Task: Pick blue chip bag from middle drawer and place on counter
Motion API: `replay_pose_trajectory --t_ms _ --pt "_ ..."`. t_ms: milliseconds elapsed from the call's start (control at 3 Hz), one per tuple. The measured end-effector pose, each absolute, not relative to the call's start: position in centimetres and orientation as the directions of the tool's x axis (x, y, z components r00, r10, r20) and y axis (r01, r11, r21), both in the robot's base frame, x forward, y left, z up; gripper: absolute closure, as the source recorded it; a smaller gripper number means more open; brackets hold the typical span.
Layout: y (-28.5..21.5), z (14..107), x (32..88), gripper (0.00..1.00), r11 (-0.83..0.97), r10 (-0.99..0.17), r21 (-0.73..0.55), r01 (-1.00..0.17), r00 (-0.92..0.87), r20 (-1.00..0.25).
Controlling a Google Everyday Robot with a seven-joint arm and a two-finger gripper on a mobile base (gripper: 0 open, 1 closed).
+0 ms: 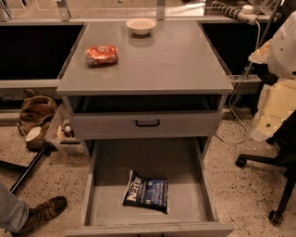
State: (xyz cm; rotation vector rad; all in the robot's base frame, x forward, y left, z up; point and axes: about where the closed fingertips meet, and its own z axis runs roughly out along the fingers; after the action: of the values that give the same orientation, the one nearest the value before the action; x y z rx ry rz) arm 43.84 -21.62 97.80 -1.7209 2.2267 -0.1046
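The counter (185,69) bears a snack bag (101,54) and bowl (140,25).

A lab or workshop is showing: grey metal cabinet (106,125) standing on speckled flooring (245,194), power strip (231,9) and cables (240,88) trailing behind, pale robot arm (277,106) hanging at right, its tool partly in view.

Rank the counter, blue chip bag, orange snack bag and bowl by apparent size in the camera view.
1. counter
2. blue chip bag, though perhaps nearer the camera
3. orange snack bag and bowl: alike, unranked
The gripper is partly in view.
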Motion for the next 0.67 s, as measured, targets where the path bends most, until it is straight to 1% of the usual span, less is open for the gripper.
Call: replay_pose_trajectory --t_ms 333,667 --pt "-21.5 97.1 44.0 0.00 0.276 -0.951 -0.262 -0.925 -0.224 -0.212" --pt "-20.8 92.2 44.4 0.00 0.312 -0.933 -0.219 -0.925 -0.253 -0.257"
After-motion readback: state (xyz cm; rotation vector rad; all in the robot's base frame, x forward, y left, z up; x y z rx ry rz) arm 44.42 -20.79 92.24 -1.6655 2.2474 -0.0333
